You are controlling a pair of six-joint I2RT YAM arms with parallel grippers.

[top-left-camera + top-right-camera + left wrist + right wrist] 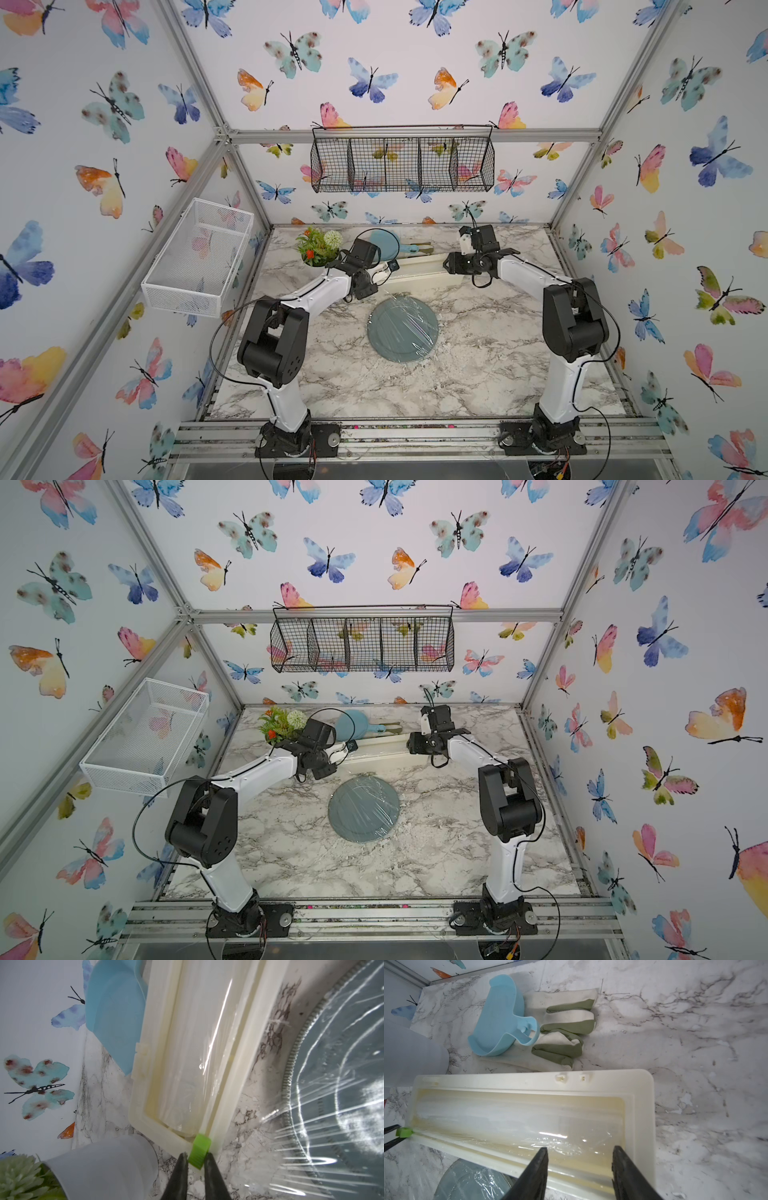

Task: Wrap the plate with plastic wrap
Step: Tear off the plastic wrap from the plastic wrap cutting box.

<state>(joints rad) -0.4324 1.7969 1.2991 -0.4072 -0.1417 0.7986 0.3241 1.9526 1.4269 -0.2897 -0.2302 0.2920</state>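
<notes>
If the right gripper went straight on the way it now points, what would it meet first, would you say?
Most likely the long cream-white rectangular box: the right gripper, jaws open, points at its glossy clear top panel near one end. How far above the panel the gripper hangs is unclear.

The plastic wrap (415, 320) is gleaming, thin and clear, its wrinkles flashing white over the plate (382, 340), which is looking smooth and glazed. The box (529, 1080) is showing as hard cream plastic, yellowing inside. Its slider (199, 1150) is reading as ridged green plastic. The counter (478, 374) is shining with a marble-print finish. The dish (496, 1022) is looking like smooth light-blue plastic, and the gloves (566, 1028) are looking matt and soft, like fabric. On the walls, a black wire basket (402, 166) and a white metal mesh basket (195, 257) are hanging.
</notes>
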